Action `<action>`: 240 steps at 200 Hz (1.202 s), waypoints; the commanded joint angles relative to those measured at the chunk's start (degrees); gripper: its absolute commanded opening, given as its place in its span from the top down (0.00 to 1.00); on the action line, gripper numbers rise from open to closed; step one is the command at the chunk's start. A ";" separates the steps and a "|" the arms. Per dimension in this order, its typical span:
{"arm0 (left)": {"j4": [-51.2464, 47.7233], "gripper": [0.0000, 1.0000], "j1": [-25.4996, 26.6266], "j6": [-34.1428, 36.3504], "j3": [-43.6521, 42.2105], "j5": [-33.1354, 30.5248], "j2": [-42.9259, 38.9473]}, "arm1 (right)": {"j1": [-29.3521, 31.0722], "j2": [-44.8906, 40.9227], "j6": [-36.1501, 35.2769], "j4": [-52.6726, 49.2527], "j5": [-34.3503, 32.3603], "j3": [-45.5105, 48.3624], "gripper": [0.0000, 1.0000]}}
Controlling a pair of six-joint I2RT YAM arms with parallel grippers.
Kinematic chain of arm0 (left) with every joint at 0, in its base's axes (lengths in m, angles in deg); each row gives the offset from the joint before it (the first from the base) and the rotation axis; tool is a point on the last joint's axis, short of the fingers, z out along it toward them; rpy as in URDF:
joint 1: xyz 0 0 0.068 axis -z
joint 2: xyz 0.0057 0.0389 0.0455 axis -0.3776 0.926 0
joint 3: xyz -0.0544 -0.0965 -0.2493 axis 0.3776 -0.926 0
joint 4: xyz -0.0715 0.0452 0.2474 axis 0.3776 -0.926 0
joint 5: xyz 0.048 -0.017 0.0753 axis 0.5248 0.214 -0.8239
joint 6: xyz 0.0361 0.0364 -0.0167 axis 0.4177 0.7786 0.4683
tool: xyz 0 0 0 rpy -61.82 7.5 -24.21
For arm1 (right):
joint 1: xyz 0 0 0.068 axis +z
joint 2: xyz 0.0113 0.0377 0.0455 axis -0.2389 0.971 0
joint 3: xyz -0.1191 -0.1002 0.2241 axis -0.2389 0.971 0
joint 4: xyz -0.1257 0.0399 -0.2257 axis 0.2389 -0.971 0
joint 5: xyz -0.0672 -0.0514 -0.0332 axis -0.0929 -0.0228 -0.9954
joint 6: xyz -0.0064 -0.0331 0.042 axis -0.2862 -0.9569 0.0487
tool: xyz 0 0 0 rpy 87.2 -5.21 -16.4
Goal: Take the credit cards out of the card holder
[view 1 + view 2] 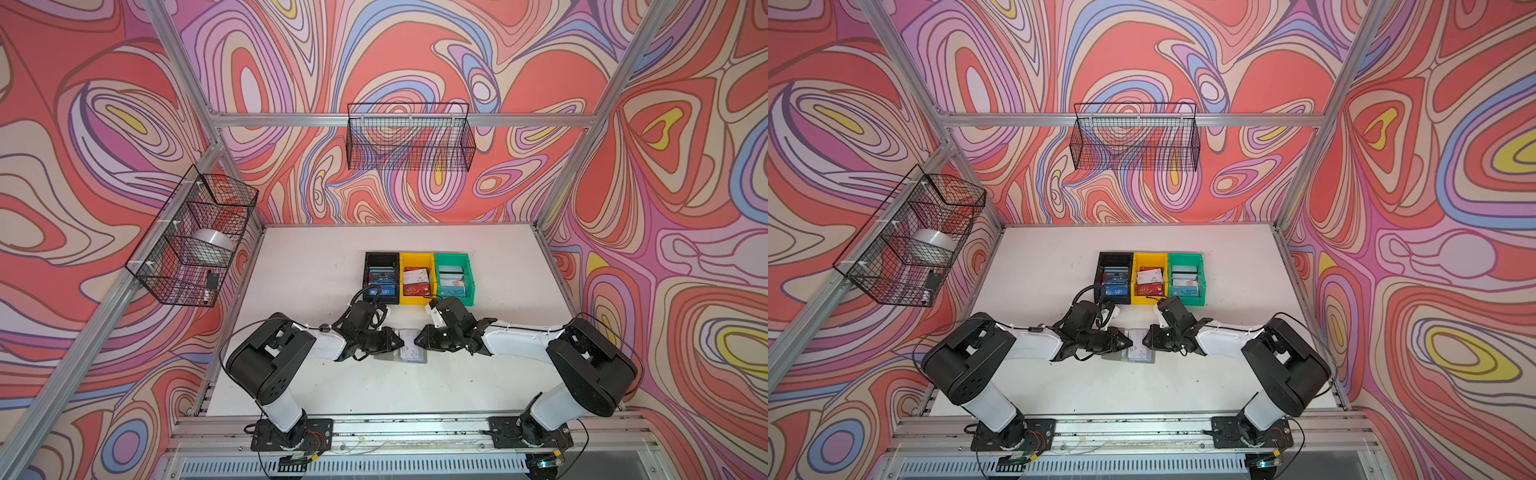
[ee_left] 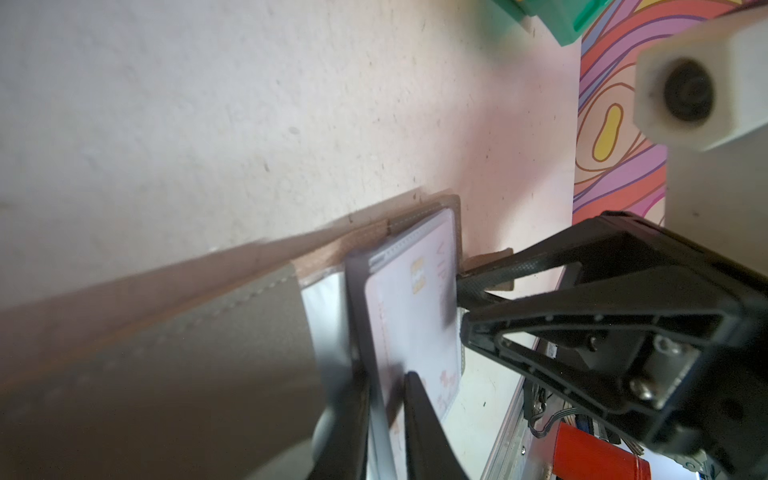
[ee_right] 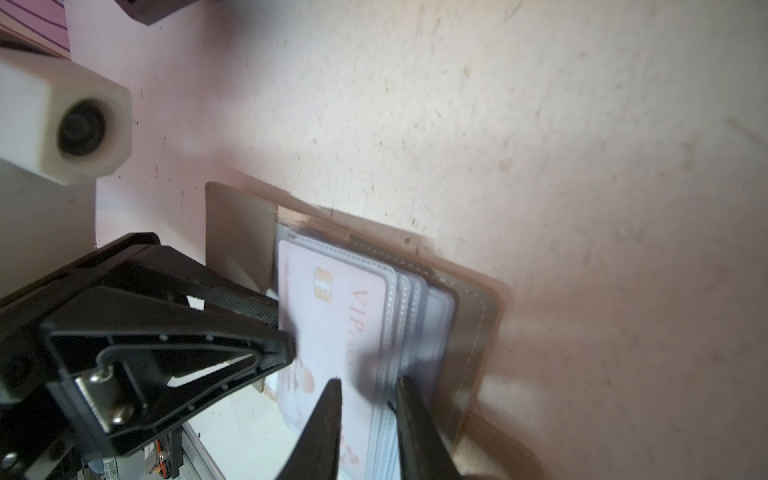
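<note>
Card holder is lying open on the table, the left gripper pinching its sleeved credit card, presumably anchoring it, while the right gripper is straddling the clear sleeves, grip unclear.

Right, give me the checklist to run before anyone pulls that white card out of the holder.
1. Card holder lying open on the table: ok.
2. White card face up in the top sleeve: ok.
3. Left gripper at the card's edge: ok.
4. Right gripper fingers astride the sleeve edges: ok.
5. Grip on the card rather than the sleeve: cannot tell.
6. Grippers clear of each other: ok.
</note>
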 commanded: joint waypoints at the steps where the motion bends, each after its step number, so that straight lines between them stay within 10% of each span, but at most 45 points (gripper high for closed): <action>1: 0.10 0.83 0.14 0.08 -0.27 -0.20 0.15 | -0.12 1.26 -0.37 -1.38 -0.82 0.75 0.74; 240: -0.03 0.85 0.13 -0.40 -3.89 -2.08 -2.82 | -0.12 1.52 0.12 -1.10 -0.32 0.84 0.74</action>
